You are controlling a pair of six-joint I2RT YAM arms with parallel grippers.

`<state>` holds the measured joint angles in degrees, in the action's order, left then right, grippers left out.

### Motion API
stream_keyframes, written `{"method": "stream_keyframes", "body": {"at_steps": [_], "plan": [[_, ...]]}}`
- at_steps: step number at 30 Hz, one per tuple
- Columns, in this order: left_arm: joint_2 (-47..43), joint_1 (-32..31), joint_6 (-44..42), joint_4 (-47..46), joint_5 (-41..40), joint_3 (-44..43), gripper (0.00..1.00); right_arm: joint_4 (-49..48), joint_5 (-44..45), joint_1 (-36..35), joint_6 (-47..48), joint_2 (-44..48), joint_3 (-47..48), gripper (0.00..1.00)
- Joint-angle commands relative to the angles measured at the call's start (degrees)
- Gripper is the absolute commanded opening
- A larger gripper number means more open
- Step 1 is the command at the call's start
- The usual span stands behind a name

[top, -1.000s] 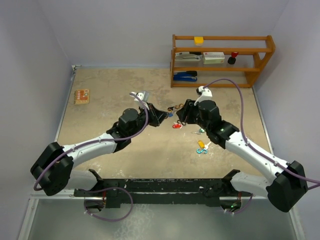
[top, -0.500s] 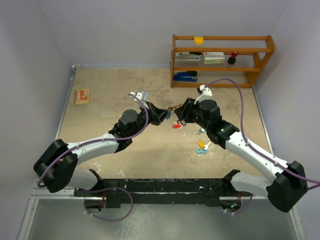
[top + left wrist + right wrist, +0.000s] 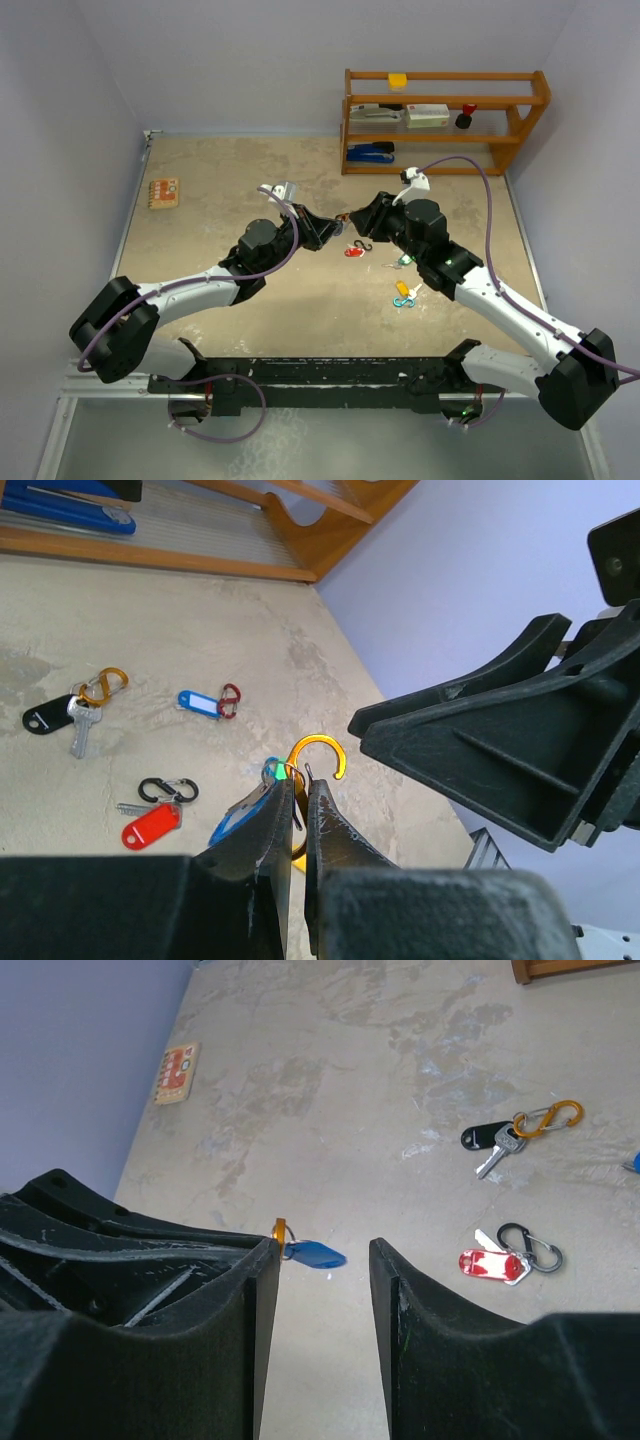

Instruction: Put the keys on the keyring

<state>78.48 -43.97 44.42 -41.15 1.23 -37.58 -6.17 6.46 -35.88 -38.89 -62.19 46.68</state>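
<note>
- The left gripper (image 3: pixel 300 792) has its fingers pressed together on a gold carabiner (image 3: pixel 322 752), whose open hook pokes above the fingertips. A blue-headed key (image 3: pixel 240 818) hangs at that clip.
- The right gripper (image 3: pixel 322 1255) has its fingers (image 3: pixel 400 1290) spread and nothing touches them. The blue-headed key shows in the gap, apart from both.
- The two grippers meet tip to tip above the table (image 3: pixel 200 240), in front of the wooden shelf (image 3: pixel 445 100) and toward its left end.
- Loose keys lie on the table in front of the shelf. A black-headed key (image 3: pixel 45 720) on an orange clip is closer to it than a red-headed key (image 3: pixel 150 828) on a black clip.
- A yellow-headed key (image 3: pixel 403 289) lies farther from the shelf.
</note>
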Motion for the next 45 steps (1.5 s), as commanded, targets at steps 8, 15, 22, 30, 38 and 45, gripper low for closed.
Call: {"method": "stream_keyframes", "body": {"at_steps": [8, 15, 22, 30, 38, 45], "plan": [[1.3, -0.3, 0.5, -4.0, 0.8, -0.1, 0.0, -3.7, -1.9, 0.1, 0.1, -0.8, 1.7, 0.41], [1.9, -0.6, 0.6, -4.2, 1.0, -0.5, 0.0, -4.9, -4.3, 0.0, -0.3, -2.8, 1.8, 0.38], [2.2, -0.8, 0.6, -4.2, 1.3, -0.7, 0.0, -5.3, -4.5, -0.1, -0.3, -3.6, 1.7, 0.37], [2.4, -0.9, 0.5, -4.2, 1.6, -0.9, 0.0, -5.3, -4.3, 0.0, -0.2, -3.8, 1.7, 0.31], [2.5, -1.1, 0.4, -4.2, 1.8, -1.1, 0.0, -5.4, -4.3, -0.1, -0.2, -4.0, 1.8, 0.26], [2.6, -1.2, 0.4, -4.1, 1.7, -1.2, 0.0, -5.4, -4.5, -0.1, -0.3, -4.1, 1.8, 0.2]]}}
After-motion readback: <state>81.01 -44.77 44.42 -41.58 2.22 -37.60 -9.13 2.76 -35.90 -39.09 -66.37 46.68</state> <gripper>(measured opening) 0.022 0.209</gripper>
